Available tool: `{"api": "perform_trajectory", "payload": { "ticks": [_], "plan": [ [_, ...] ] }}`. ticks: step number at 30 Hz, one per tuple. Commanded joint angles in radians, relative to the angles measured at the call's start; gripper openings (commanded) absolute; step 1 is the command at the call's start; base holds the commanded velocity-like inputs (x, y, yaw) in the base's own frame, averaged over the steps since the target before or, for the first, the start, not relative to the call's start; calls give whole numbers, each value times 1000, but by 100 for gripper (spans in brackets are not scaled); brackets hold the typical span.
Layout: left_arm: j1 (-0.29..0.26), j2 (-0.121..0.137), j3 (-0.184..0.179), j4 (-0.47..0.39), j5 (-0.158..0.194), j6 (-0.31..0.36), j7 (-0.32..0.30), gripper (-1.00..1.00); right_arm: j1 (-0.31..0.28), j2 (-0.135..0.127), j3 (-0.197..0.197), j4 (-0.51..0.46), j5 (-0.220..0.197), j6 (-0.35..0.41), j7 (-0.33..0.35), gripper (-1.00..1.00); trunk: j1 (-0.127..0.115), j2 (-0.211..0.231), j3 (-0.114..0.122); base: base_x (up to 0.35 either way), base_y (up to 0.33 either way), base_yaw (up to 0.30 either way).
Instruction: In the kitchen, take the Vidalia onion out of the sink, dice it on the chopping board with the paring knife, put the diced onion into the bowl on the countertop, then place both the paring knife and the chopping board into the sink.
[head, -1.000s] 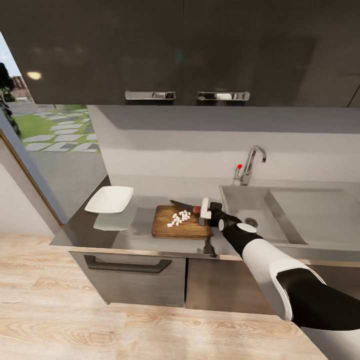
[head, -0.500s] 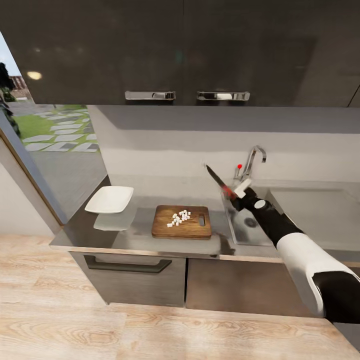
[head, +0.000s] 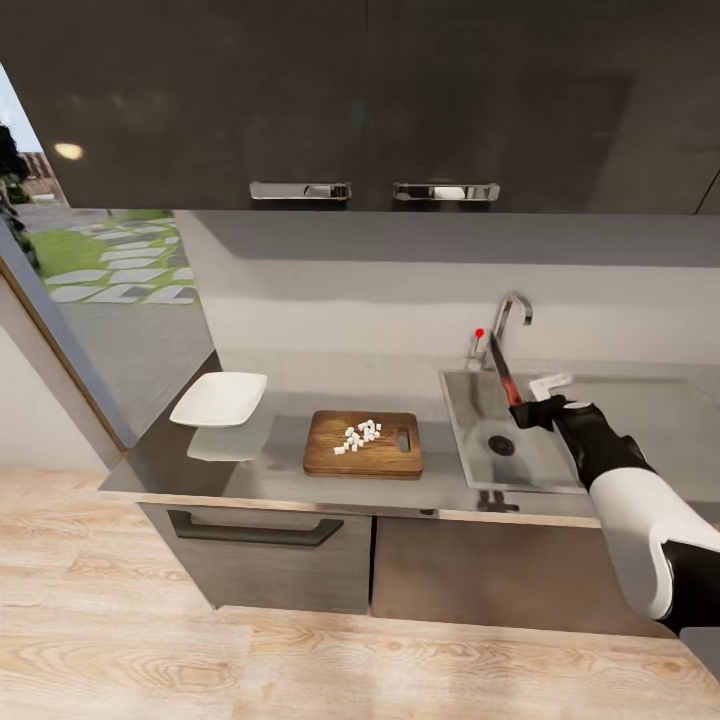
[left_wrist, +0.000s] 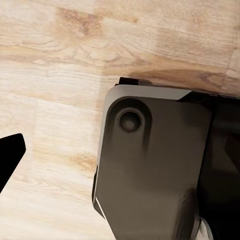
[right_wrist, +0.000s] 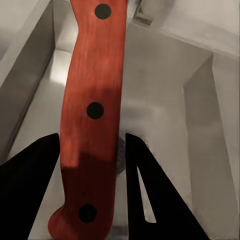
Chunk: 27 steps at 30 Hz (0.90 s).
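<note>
The right gripper (head: 535, 403) is swinging rightward from the chopping board (head: 363, 444) to above the sink (head: 470, 385), clamping the paring knife (head: 503, 369) by its red handle, blade pointing up toward the tap (head: 505, 320). Open basin lies below.

Domestic kitchen | dark glossy wall cabinets (head: 360, 100) above a grey countertop (head: 270, 470) | stainless-steel sink (head: 480, 400) with chrome tap (head: 503, 325) | chopping board (head: 363, 444) and white bowl (head: 220, 399) | light wood floor (head: 200, 650)
</note>
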Motion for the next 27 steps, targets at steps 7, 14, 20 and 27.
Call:
{"api": "perform_trajectory", "payload": {
  "ticks": [7,14,20,27],
  "plan": [
    [-2,-7,-8,5,6,-6,2,100,-1,2,-11,95,8,25,8,-100,1,-2,-2,0,0,0],
    [-2,-11,-7,5,6,-4,2,100,-1,2,-12,114,7,27,8,-100,1,-2,-2,0,0,0],
    [-2,-8,-7,5,8,-4,3,100,-1,6,-9,149,7,27,6,-100,1,-2,-2,0,0,0],
    [-2,-6,-6,5,8,-2,3,100,-1,5,-10,155,7,28,5,-100,1,-2,-2,13,0,0]
  ]
}}
